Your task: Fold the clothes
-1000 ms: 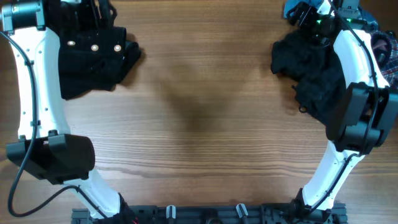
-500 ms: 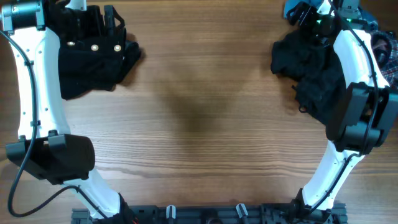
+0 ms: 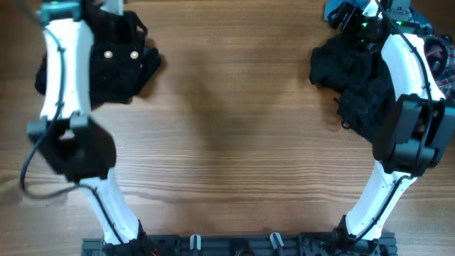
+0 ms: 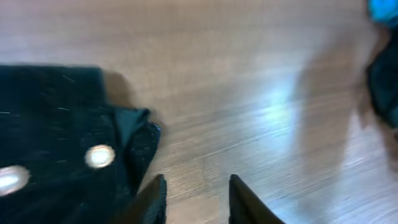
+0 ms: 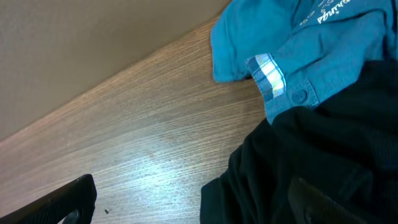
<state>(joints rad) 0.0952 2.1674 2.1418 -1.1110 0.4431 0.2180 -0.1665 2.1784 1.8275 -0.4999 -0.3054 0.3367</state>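
A black textured garment (image 3: 117, 71) is seen crumpled in the upper left of the overhead frame, with two pale round buttons (image 3: 108, 53) showing on it. Part of it is covered by the blurred white left arm (image 3: 62, 78). In the upper right a second black garment (image 3: 348, 71) lies heaped, partly hidden under the white right arm (image 3: 409, 71). Teal-blue cloth (image 3: 334, 10) shows at the top edge and plaid cloth (image 3: 444, 60) at the right edge. The table (image 3: 227, 128) is brown wood with a straight grain.

In the left wrist view (a blurred one) the buttoned garment fills the lower left. The left gripper (image 4: 194, 199) is seen at the bottom edge, its fingers (image 4: 154, 196) a narrow gap apart. Only wood shows between them, so nothing is grasped. One finger lies just beside the garment's folded edge.

In the right wrist view smooth teal-blue cloth with a pale checked tab (image 5: 266, 73) fills the upper right, above the black heap. The right gripper (image 5: 193, 205) is spread wide and grasps nothing. One finger is over wood at the lower left, the other over black cloth. A plain beige surface (image 5: 74, 43) lies beyond the table edge.
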